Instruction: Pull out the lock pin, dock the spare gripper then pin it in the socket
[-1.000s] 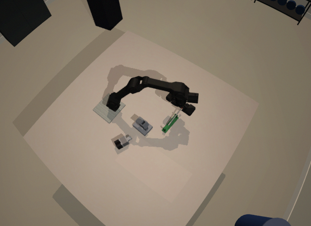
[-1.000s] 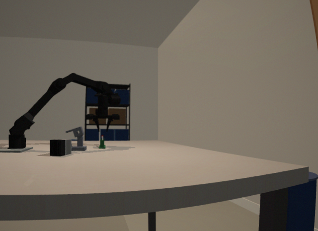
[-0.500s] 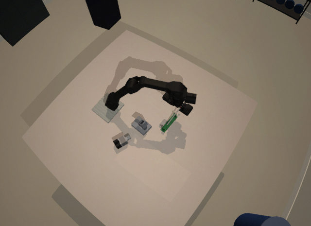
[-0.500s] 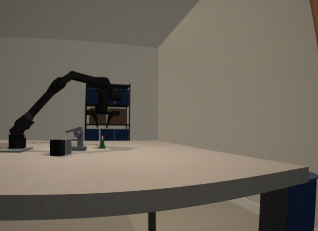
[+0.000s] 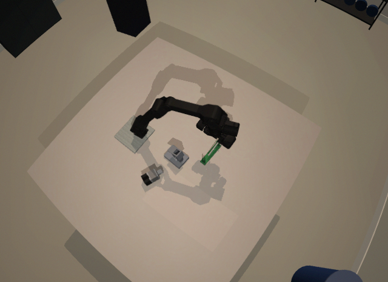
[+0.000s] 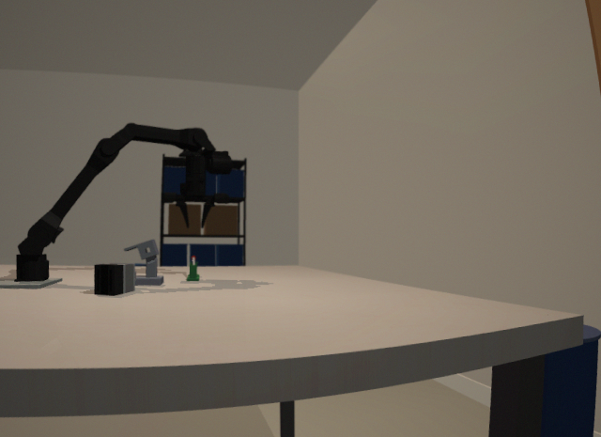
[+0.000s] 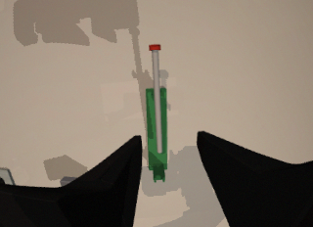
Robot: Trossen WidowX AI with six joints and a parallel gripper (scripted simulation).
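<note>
The lock pin (image 7: 157, 100), grey with a red head, lies along the green holder (image 5: 205, 159) (image 6: 192, 273) (image 7: 151, 114), its head end sticking out past one end. My gripper (image 6: 194, 226) (image 7: 170, 140) is partly open and empty, pointing down high above the holder. The fingertips are hidden in the top view. The grey mount (image 5: 182, 162) (image 6: 151, 268) stands between the arm's base and the holder. Its tilted socket (image 5: 177, 151) (image 6: 155, 248) shows no pin through it. The spare gripper (image 5: 151, 176) (image 6: 114, 279), a black and grey block, lies on the table beside the mount, apart from it.
A thin pale upright post (image 6: 188, 253) shows beside the holder in the exterior view. The arm's base stands on a pale plate (image 5: 134, 147) (image 6: 48, 282) at the left. The arm arches high over the table (image 5: 94, 185) (image 6: 315, 325), and its shadows fall across it.
</note>
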